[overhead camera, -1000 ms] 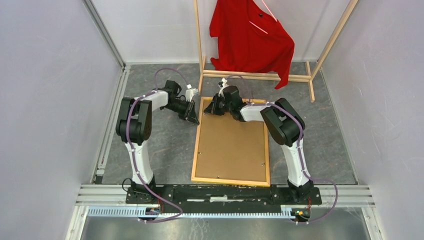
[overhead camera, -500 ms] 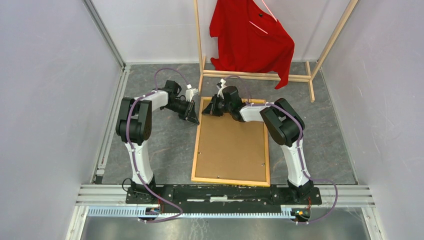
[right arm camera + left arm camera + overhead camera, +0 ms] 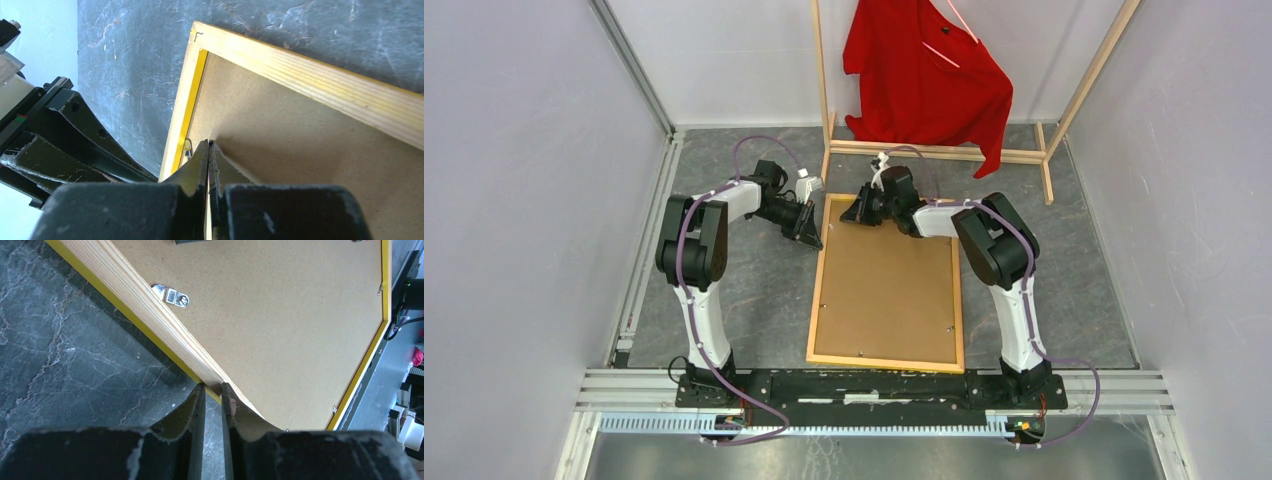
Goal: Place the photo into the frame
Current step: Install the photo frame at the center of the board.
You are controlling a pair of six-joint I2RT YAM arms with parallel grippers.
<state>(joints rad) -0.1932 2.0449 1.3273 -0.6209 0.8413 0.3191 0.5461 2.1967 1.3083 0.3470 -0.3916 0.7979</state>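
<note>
Frame [image 3: 884, 361] lies back-up on the counter [image 3: 754, 290], mid-scene, long sides running near to far. A brown board [image 3: 889, 290] fills its opening.

Left fingers [image 3: 197, 405] are nearly closed, grasping the frame's left rail just short of the far-left corner. A metal tab [image 3: 171, 295] sits on the rail's inner edge.

Right fingers [image 3: 197, 165] are clenched and empty, tips on the board inside the far-left corner.

Counter shows wide to the left and right of the frame. The rack [image 3: 944, 152] foot with a red shirt [image 3: 924, 70] stands near the far edge.
</note>
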